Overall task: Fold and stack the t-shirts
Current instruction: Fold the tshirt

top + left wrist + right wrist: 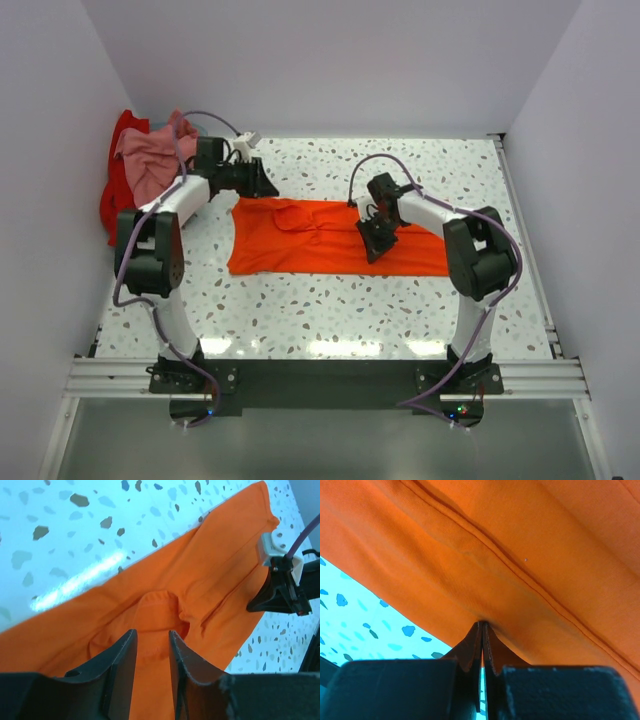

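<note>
Pinching orange t-shirt (pixel 520 555) with right tool (pixel 482 626), fingers pressed together on cloth right of its middle. Hovering left tool (pixel 152 632), fingers spread, just short of its collar at left end. Lying flat on table (pixel 330 310), long axis running left-right between tools. Sitting heaped beyond left end: pink t-shirt (pixel 150 160), red t-shirt (pixel 113 205).
</note>
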You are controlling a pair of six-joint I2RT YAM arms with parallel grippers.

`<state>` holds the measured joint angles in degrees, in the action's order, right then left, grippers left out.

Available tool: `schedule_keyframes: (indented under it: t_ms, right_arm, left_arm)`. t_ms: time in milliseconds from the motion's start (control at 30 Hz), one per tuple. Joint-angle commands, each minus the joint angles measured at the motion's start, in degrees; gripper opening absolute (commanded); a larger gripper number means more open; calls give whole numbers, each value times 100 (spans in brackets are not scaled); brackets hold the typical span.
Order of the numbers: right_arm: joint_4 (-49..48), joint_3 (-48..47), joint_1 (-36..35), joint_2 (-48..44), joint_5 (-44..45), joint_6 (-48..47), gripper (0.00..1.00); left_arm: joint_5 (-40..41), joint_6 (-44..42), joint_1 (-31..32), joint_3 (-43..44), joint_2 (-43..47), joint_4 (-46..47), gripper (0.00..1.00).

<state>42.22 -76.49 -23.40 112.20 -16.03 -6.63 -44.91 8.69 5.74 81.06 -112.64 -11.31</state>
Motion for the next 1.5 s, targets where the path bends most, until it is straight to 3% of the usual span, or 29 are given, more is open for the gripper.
schedule_keyframes:
  t_ms: [0,233,633,1200,1467]
  right_arm:
    - [85,-86,2,-366,73,-172,0]
    - [50,-33,2,-331,285,-207,0]
    - [94,-6,2,-234,338,-145,0]
    - [111,-138,2,-40,346,-57,0]
    - [59,-42,2,-23,329,-5,0]
  left_arm:
    - [298,-657,-99,-537,646,-802,36]
    - [948,-720,67,-1136,726,-1049,33]
    - [1748,-842,604,-732,-161,-917,28]
    - [1784,-1053,832,50,-372,-987,24]
    - [1353,-711,841,199,-583,-277,26]
